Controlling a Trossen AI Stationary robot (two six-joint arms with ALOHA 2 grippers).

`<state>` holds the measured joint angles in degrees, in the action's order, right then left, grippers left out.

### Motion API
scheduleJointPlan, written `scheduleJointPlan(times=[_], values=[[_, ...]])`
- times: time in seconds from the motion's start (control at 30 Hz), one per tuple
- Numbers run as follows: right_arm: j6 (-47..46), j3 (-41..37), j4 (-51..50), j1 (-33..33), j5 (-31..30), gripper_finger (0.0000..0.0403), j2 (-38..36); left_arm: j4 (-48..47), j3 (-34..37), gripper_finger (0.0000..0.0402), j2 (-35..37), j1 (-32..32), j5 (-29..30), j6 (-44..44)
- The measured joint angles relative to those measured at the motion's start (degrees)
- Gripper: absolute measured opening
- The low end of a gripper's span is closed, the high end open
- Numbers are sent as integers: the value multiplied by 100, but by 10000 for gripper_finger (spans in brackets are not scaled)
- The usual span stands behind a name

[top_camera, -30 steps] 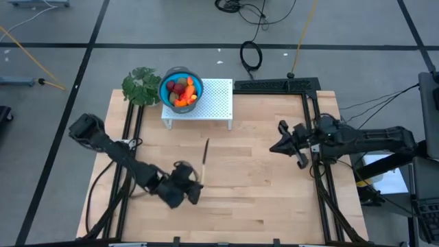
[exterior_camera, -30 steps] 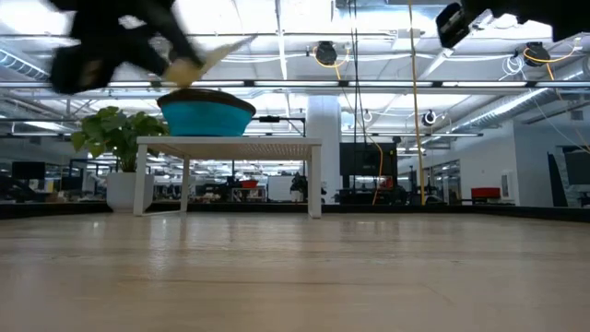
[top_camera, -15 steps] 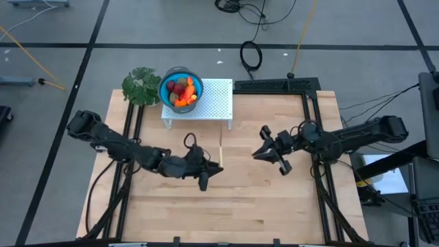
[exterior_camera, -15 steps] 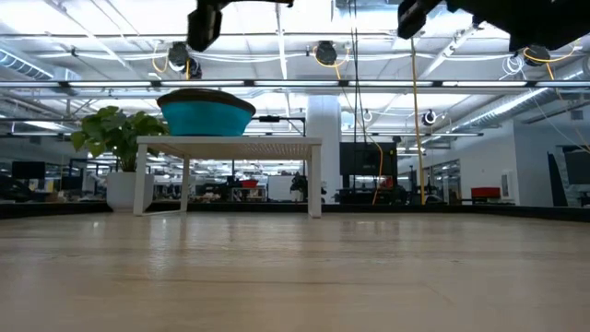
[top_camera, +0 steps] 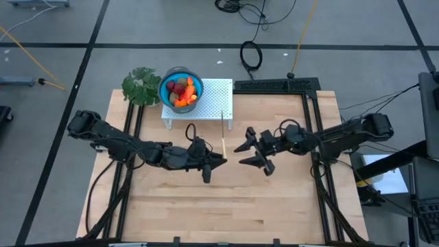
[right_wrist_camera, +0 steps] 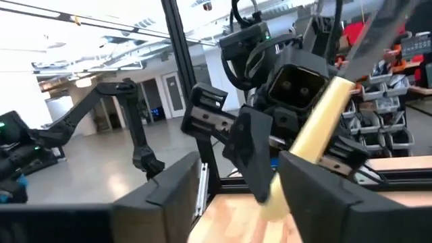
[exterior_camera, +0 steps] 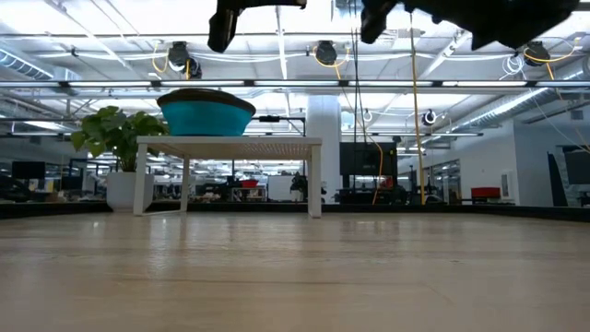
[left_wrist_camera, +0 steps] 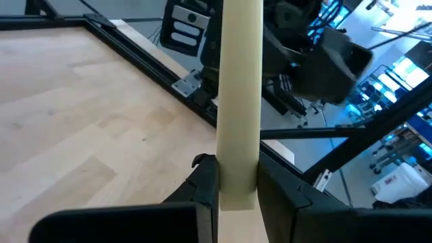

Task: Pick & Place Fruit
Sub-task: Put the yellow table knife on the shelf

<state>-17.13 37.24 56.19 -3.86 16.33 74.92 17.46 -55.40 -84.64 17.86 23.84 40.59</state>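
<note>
The left gripper (top_camera: 218,162) is clamped on the pale knife handle (left_wrist_camera: 239,101) above mid-table; facing it, just apart, the right gripper (top_camera: 242,155) has its fingers spread, holding nothing. The fruit (top_camera: 182,92) sits in the blue bowl (top_camera: 166,80) on the white stand (top_camera: 214,103)

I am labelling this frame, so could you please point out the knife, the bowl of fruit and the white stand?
knife (left_wrist_camera: 239,101): left wrist view, on its pale handle, clamped by the left gripper.
bowl of fruit (top_camera: 164,87): high view, on its blue rim.
white stand (top_camera: 214,96): high view, on its bare perforated top.
</note>
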Motion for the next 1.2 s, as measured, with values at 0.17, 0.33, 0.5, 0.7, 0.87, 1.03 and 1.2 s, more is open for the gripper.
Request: scheduleJointPlan(times=[0.17,0.33,0.5,0.7,0.87,1.03,1.2], values=[[94,411,-563,116,-274,252,219,68,0,63,0,8,-1,-111],[-39,655,-778,262,-280,294,359,270,0,63,2,16,2,-206],[-160,930,-890,317,-60,313,524,405,-2,63,2,16,0,-326],[-203,1317,-1002,313,49,311,861,434,-4,63,4,10,4,-351],[-319,1385,-1030,314,41,299,945,520,-4,63,4,12,5,-458],[-443,1387,-1244,345,33,279,872,515,-4,63,3,10,20,-498],[-531,1388,-1311,378,33,244,869,506,-4,63,4,-8,28,-541]])
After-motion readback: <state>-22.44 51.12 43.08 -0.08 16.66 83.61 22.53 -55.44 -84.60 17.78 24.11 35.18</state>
